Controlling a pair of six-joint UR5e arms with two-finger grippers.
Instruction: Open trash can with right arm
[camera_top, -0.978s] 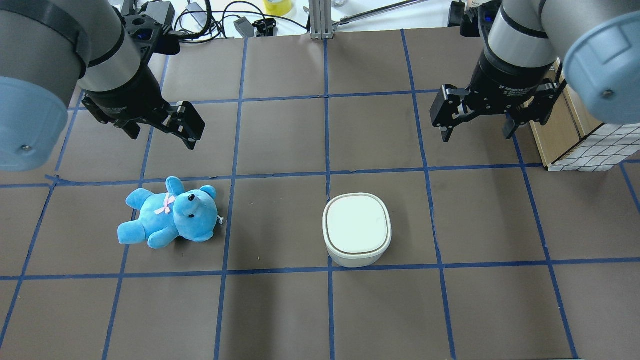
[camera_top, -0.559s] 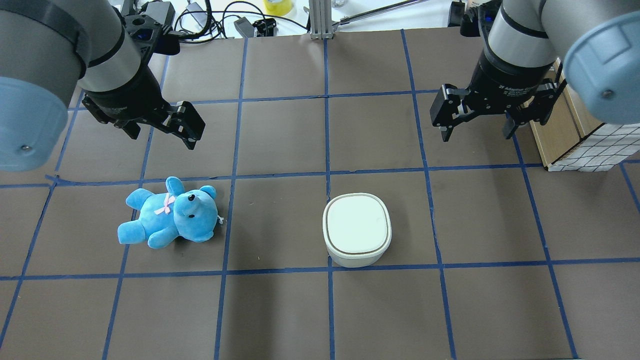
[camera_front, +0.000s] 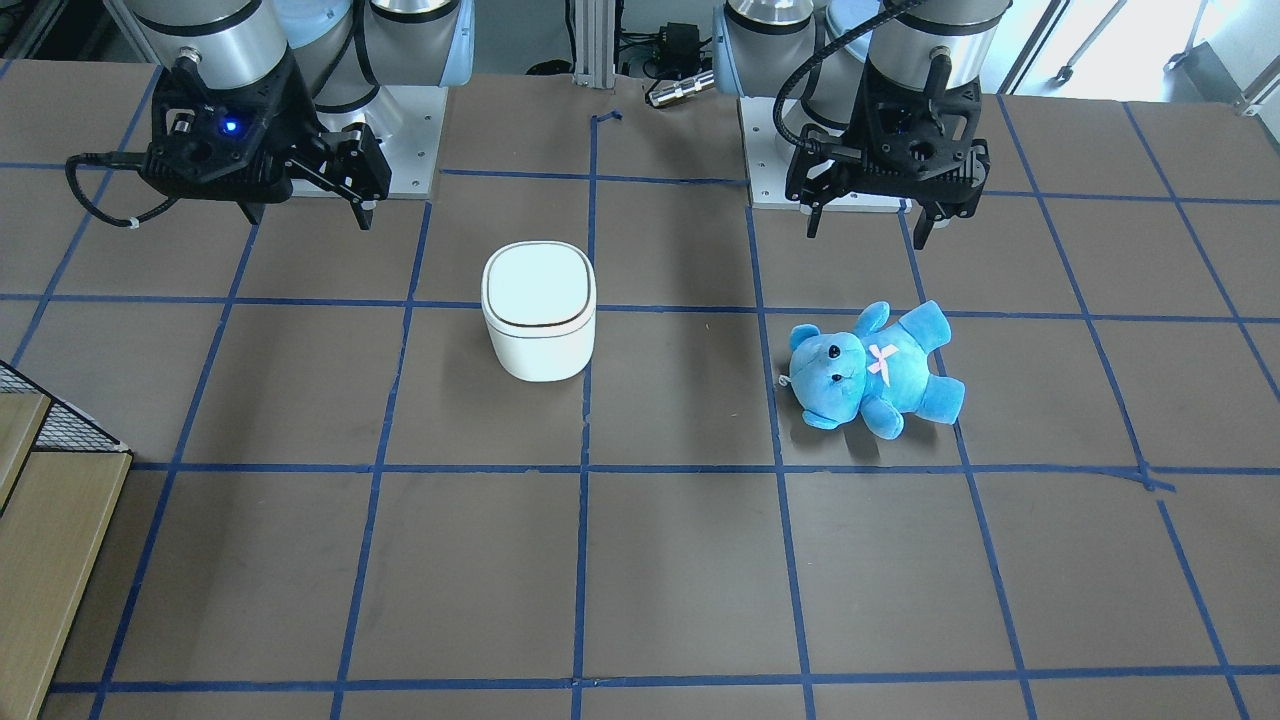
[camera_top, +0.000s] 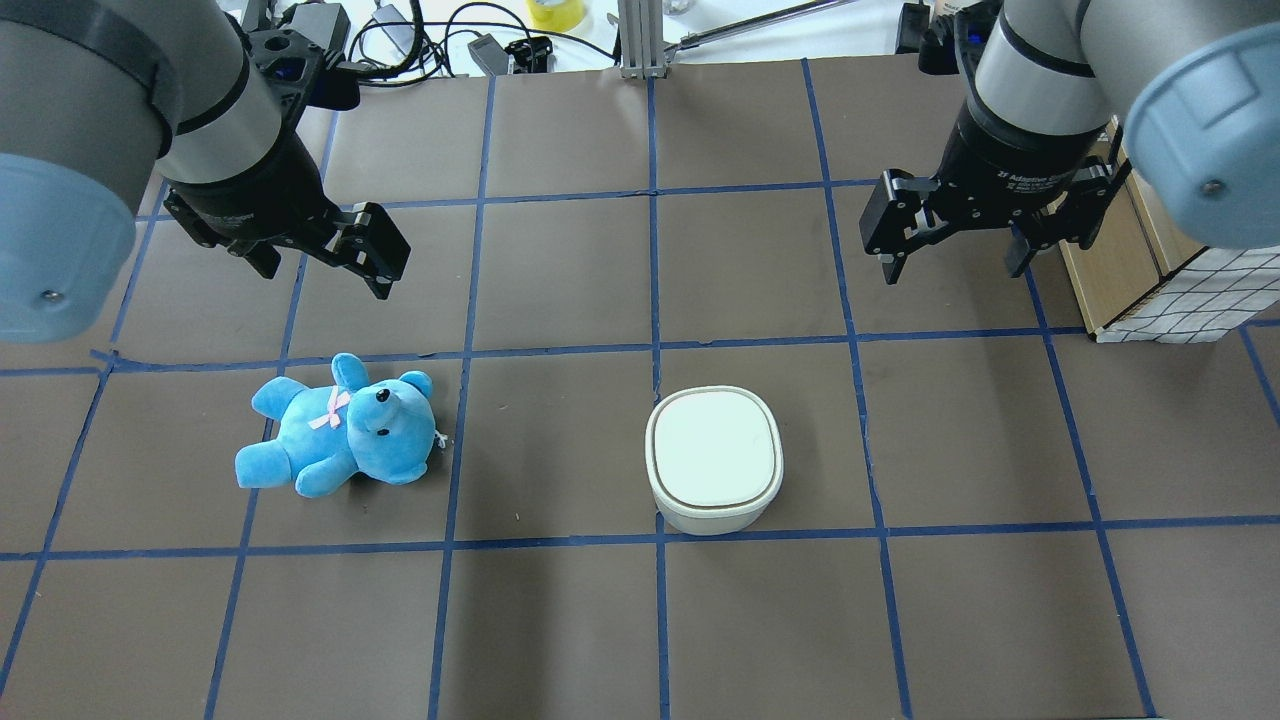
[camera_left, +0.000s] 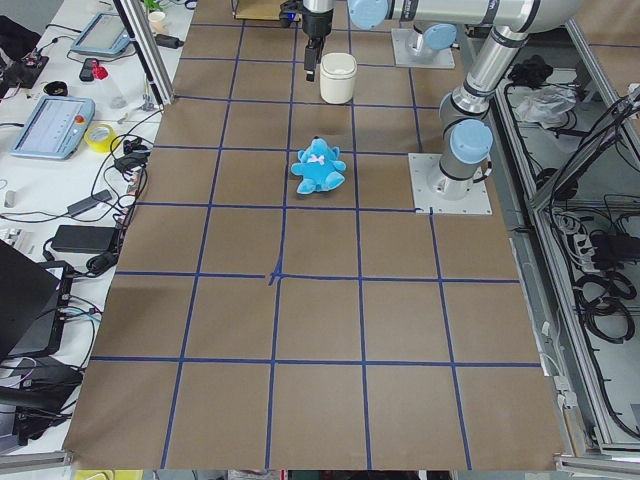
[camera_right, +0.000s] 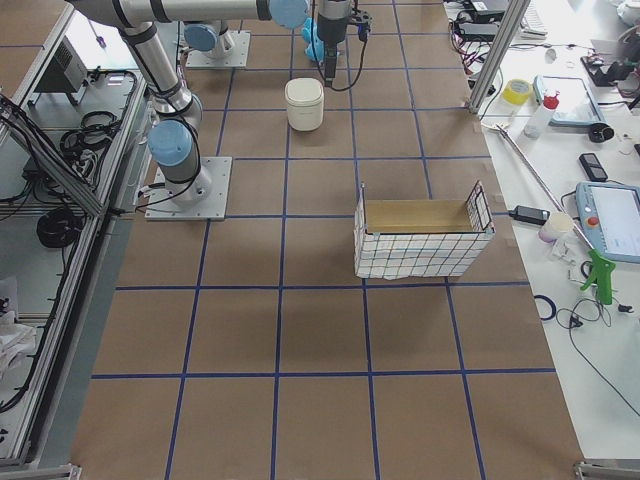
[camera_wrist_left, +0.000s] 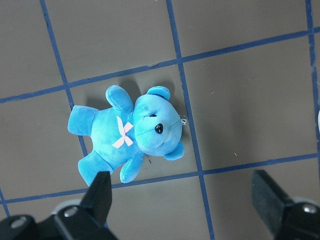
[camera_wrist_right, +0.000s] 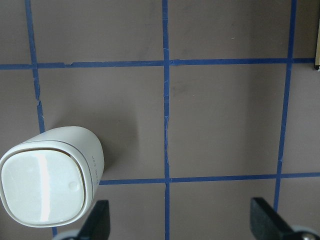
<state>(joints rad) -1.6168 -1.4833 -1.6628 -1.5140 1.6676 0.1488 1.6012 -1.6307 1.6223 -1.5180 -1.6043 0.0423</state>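
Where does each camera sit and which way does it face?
Front: operators' side, looking steeply down; right arm at view's left, left arm at right.
Overhead: behind the arms, looking forward and down; sides swapped.
Left side: table's end, looking along it; left arm nearest.
Right side: other end; right arm at left, basket mid-view.
Left wrist: down on the teddy; left fingers at bottom.
Right wrist: down on the bin; right fingers at bottom.
Front and overhead share bin, teddy, both arms.

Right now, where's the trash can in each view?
Front-facing: trash can left of centre.
Overhead: trash can right of centre.
Exterior left: trash can top centre.
Exterior right: trash can top, left of centre.
Left wrist: not clearly visible.
Right wrist: trash can lower left.
Landmark: blue teddy bear, overhead, front-facing, exterior left.
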